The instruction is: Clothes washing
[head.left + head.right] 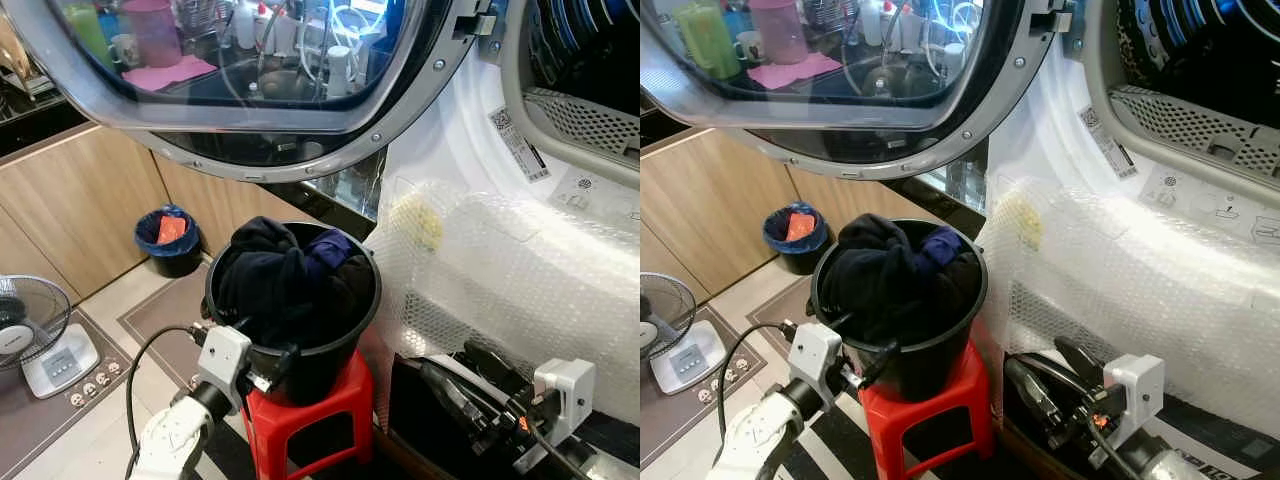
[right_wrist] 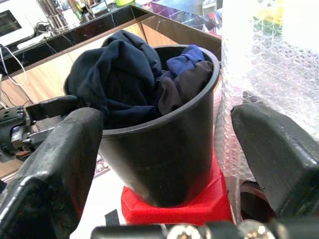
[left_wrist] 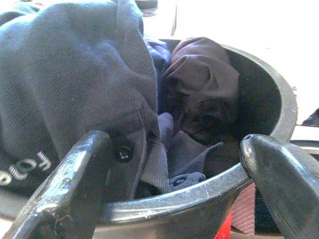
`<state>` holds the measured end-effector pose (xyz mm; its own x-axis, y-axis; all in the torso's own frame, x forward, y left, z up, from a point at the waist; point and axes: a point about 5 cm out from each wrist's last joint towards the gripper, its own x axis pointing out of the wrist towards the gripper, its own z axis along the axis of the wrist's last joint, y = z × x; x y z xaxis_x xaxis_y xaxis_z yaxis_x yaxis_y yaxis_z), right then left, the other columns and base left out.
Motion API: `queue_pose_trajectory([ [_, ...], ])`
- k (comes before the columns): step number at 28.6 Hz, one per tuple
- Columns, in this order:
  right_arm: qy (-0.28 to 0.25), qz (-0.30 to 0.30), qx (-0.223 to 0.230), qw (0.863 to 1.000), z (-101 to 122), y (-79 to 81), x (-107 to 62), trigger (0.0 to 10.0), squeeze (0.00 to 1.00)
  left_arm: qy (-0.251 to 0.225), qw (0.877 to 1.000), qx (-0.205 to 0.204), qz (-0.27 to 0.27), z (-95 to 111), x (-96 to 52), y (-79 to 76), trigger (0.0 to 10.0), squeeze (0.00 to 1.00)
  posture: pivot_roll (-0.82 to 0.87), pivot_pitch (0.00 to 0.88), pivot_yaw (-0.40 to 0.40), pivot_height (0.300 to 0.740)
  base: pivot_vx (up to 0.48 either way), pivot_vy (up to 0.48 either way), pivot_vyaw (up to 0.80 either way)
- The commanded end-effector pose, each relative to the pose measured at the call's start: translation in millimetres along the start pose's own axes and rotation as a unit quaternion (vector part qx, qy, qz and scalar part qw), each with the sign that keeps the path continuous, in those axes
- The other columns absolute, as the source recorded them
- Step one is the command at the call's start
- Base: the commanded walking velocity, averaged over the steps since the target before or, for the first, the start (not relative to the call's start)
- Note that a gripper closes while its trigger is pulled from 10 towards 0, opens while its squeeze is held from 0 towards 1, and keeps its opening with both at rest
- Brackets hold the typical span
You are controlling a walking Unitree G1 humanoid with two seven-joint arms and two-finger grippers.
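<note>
Clothes, dark navy heap, fill black bucket on red stool, just left of bubble-wrapped washer front; washer door open above. We hold left gripper at bucket's near rim, fingers apart, nothing gripped. Right gripper low at right, fingers apart, idle. Step, we judge: first grab of garment. Next: push left fingers into heap, close, lift toward drum.

Blue-lined bin, fan, pink jug.
</note>
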<state>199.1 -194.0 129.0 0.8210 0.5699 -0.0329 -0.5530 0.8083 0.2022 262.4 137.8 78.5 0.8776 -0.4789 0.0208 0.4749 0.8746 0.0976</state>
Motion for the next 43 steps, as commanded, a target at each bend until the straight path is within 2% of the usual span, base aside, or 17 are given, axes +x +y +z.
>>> queue_pose_trajectory([
  [1, 0.009, -0.004, -0.006, 1.0, -2, -3.1, -2.6, 10.0, 0.0, 0.045, 0.998, 0.005, -0.032, -15, -2.6, -17.6, 10.0, 0.0, -0.07, 0.177, 0.011, 0.74, 0.0, 0.0, 0.0],
  [12, 0.017, 0.007, -0.018, 1.0, 1, -10.7, -2.0, 10.0, 0.0, 0.028, 0.998, 0.015, -0.048, -10, -13.3, -36.1, 10.0, 0.0, -0.07, 0.168, 0.008, 0.74, 0.0, 0.0, 0.0],
  [17, 0.029, 0.039, -0.023, 0.999, 1, -7.7, -0.5, 10.0, 0.0, 0.031, 0.998, 0.016, -0.053, -11, -16.5, -43.6, 10.0, 0.0, -0.07, 0.154, 0.007, 0.74, 0.0, 0.0, 0.0],
  [24, 0.034, 0.052, -0.025, 0.998, -3, -5.1, 4.5, 10.0, 0.0, 0.027, 0.998, 0.012, -0.053, -8, -18.6, -48.4, 10.0, 0.0, -0.06, 0.132, 0.006, 0.74, 0.0, 0.0, 0.0],
  [28, 0.033, 0.056, -0.027, 0.998, -4, -6.9, 6.9, 10.0, 0.0, 0.001, 0.998, 0.009, -0.055, 0, -19.0, -49.9, 10.0, 0.0, -0.05, 0.126, 0.006, 0.74, 0.0, 0.0, 0.0],
  [30, 0.033, 0.056, -0.027, 0.998, -3, -7.3, 7.2, 10.0, 0.0, -0.005, 0.998, 0.009, -0.055, 2, -19.0, -50.0, 10.0, 0.0, -0.05, 0.126, 0.006, 0.74, 0.0, 0.0, 0.0],
  [34, 0.029, 0.055, -0.029, 0.998, -2, -9.6, 9.1, 10.0, 0.0, -0.063, 0.997, 0.006, -0.041, 20, -19.1, -45.3, 10.0, 0.0, -0.05, 0.124, 0.008, 0.74, 0.0, 0.0, 0.0],
  [39, 0.027, 0.054, -0.028, 0.998, -3, -10.2, 10.4, 10.0, 0.0, -0.074, 0.997, 0.013, -0.006, 26, -17.1, -37.2, 10.0, 0.0, -0.05, 0.123, 0.007, 0.74, 0.0, 0.0, 0.0],
  [40, 0.026, 0.053, -0.027, 0.998, -4, -10.0, 10.4, 10.0, 0.0, -0.078, 0.997, 0.012, 0.026, 28, -17.6, -27.3, 10.0, 0.0, -0.05, 0.122, 0.009, 0.74, 0.0, 0.0, 0.0],
  [43, 0.026, 0.052, -0.027, 0.998, -4, -10.1, 10.1, 10.0, 0.0, -0.08, 0.995, 0.023, 0.056, 30, -19.2, -18.6, 10.0, 0.0, -0.05, 0.123, 0.007, 0.74, 0.0, 0.0, 0.0],
])
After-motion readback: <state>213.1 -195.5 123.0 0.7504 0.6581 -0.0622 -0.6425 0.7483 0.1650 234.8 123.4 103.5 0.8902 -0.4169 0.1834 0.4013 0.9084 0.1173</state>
